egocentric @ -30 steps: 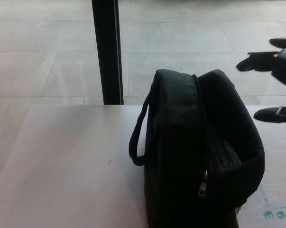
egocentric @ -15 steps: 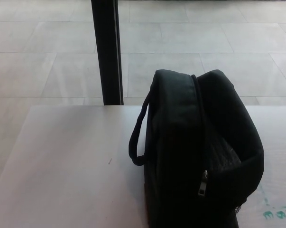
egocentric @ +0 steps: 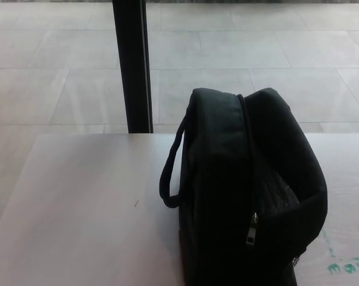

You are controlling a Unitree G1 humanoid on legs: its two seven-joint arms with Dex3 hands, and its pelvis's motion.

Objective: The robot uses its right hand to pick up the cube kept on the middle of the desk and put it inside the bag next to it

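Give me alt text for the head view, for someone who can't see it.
A black bag stands upright on a pale desk, its top unzipped and a carry handle on its left side. Behind the desk, a black post rises from a tiled floor. No cube or robot hand is visible.

No robot part in view: neither arm, neither hand, no cable, screw or marking to note. No person, sleeve or clothing visible either.
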